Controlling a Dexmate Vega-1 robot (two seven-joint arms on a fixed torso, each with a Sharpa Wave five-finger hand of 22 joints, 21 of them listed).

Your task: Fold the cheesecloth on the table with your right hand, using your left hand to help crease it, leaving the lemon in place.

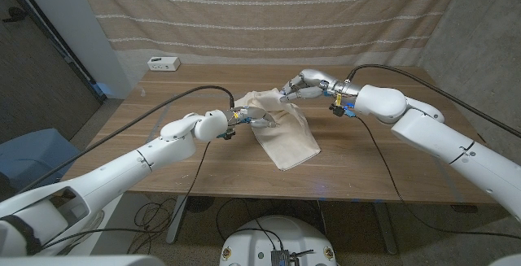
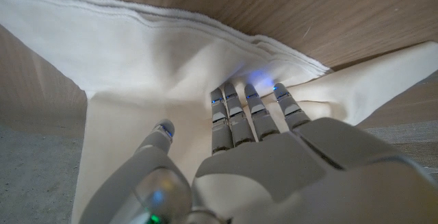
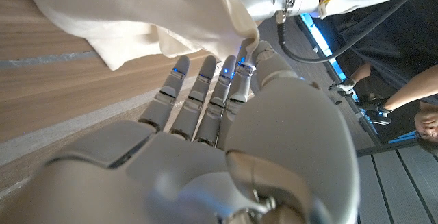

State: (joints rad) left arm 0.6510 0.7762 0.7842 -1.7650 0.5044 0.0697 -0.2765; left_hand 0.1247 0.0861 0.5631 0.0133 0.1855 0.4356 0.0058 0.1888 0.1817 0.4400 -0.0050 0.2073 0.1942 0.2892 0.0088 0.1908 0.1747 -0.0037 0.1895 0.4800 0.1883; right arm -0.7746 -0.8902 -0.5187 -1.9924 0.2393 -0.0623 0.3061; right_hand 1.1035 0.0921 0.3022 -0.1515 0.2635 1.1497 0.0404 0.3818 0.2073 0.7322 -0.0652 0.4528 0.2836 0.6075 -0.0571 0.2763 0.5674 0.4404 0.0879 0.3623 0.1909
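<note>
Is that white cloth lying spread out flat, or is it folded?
Partly folded: the cheesecloth lies doubled and bunched, one edge lifted by the right hand while the left hand presses on it.

Cream cheesecloth, brown wood-grain table, silver-grey left hand with blue-lit fingertips, white arms, beige curtain with pale stripes, small white box at the table's far left corner

one cheesecloth, two hands (robot's)
</note>
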